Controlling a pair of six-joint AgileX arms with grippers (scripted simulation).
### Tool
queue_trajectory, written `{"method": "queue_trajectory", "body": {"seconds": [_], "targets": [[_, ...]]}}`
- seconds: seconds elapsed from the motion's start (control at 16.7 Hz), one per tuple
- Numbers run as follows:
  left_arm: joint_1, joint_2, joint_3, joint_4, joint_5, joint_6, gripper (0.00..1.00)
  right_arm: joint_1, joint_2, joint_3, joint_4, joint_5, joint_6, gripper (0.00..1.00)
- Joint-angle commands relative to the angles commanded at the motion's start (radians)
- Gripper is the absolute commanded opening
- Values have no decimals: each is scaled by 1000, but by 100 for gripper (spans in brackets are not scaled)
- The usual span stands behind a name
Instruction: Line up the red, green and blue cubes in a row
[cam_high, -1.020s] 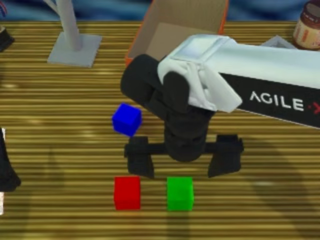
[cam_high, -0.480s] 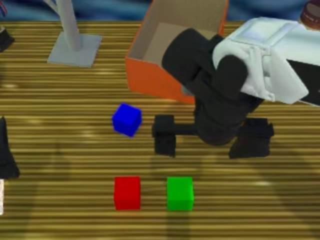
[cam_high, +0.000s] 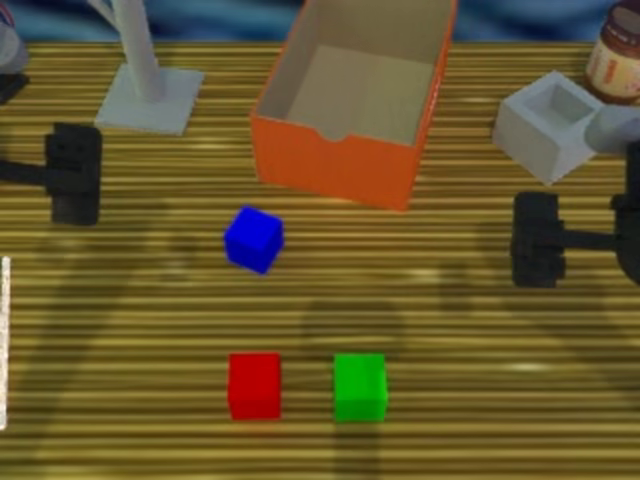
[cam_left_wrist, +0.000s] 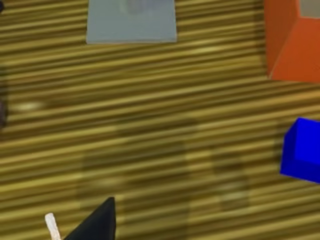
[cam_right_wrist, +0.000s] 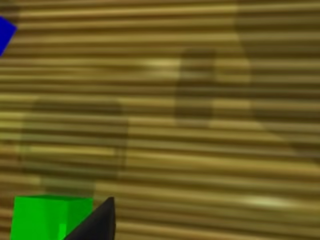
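Note:
The red cube (cam_high: 254, 385) and the green cube (cam_high: 360, 386) sit side by side near the table's front, a small gap apart. Farther back stands the blue cube (cam_high: 254, 239), turned at an angle and roughly behind the red one. My right gripper (cam_high: 600, 238) hovers open at the table's right edge, far from the cubes. At the left edge my left gripper (cam_high: 15, 172) is open with nothing in it. The left wrist view shows the blue cube (cam_left_wrist: 302, 155). The right wrist view shows the green cube (cam_right_wrist: 47, 217) and a corner of the blue cube (cam_right_wrist: 4, 30).
An open orange box (cam_high: 340, 160) stands behind the blue cube. A hollow grey box (cam_high: 525, 130) and a jar (cam_high: 615, 55) are at the back right. A grey stand (cam_high: 150, 95) is at the back left.
My right arm has pulled back from above the cubes to the right edge, uncovering the orange box. My left gripper has come into view at the left. The cubes have not moved.

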Motion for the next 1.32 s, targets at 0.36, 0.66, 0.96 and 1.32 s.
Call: {"method": "queue_trajectory", "body": {"seconds": [0.36,0.66,0.96,1.32], "targets": [[-123,685,544,-369,-1,1,100,-240,-557,-453,314,-13,-240,100],[-201,1077,901,-591,-1,0,100,-401,-949,-750,545,-42,-399,100],[-243,1285,1119,-699,0,-2,100,-489,-1171,-906,682,-66,-484,100],[-241,1300,1133,-705,0,-2,100,-496,-1188,-917,693,-68,-491,100]]}}
